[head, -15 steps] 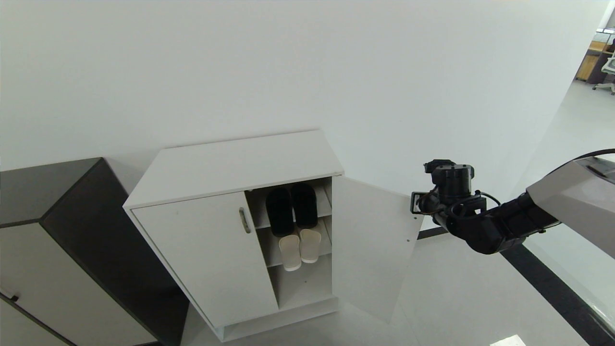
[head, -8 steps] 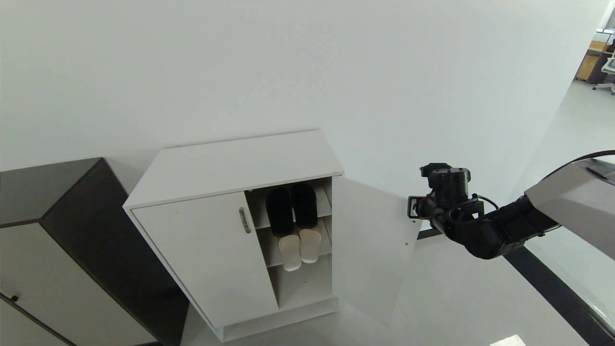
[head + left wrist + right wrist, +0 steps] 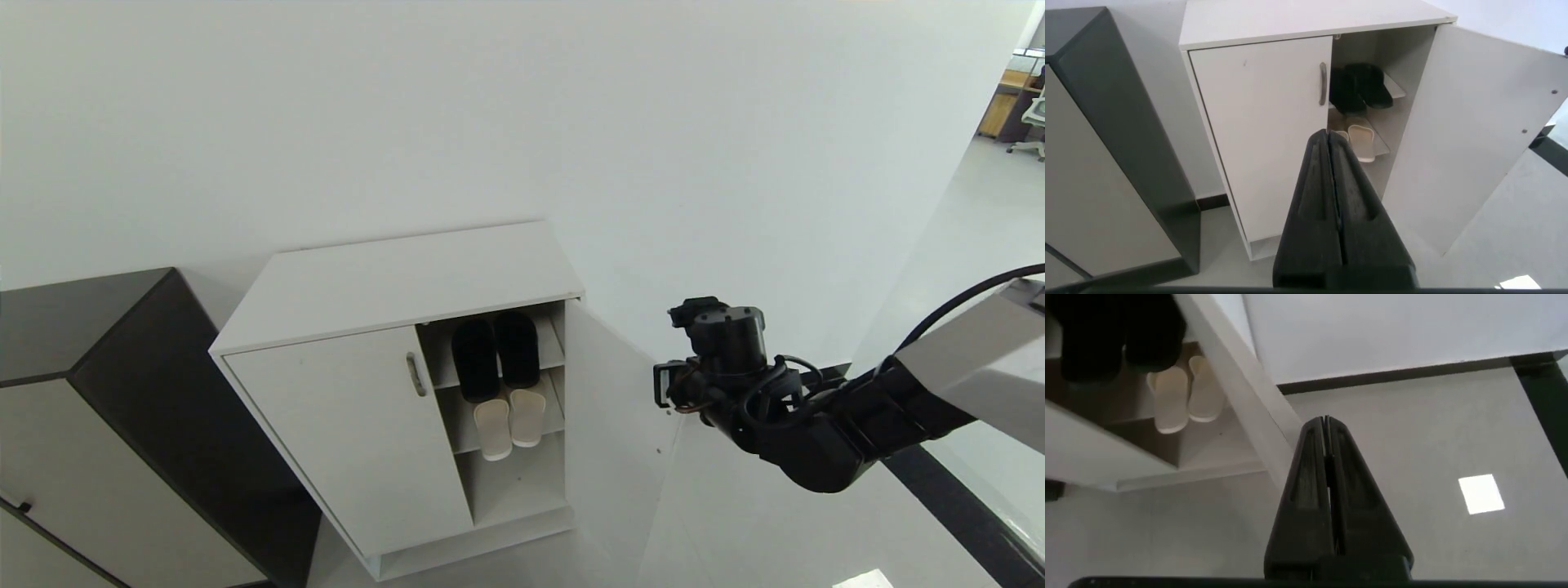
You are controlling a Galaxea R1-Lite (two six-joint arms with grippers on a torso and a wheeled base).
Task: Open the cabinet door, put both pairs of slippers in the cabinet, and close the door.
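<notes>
**Change.** Since the frame a second back, the right arm has travelled toward the cabinet [image 3: 400,278]. The right door [image 3: 620,425] has swung with it. Its free edge now stands nearer the cabinet front, though the door is still well ajar. Both pairs of slippers lie where they lay before.

**Right claw** [image 3: 663,385]. The fingers are pressed together with nothing between them. The claw sits at the free edge of the right door, on its outer face near the top corner. It appears to touch the panel, but the head view does not show the contact plainly. In the right wrist view the closed tip lies just beside the door's edge, with the floor beyond it.

**Left claw** [image 3: 1328,135]. The fingers are likewise together and empty. The claw is held in front of the cabinet and apart from it, pointing toward the handle [image 3: 415,374] of the left door [image 3: 351,433], which is shut.

**Contents.** The black slippers [image 3: 495,355] lie side by side on the upper shelf. The white slippers [image 3: 510,420] lie side by side on the shelf directly beneath, their near ends overhanging the shelf edge.

**Surroundings.** A dark cabinet [image 3: 82,384] stands just beside the white one, on its left.
</notes>
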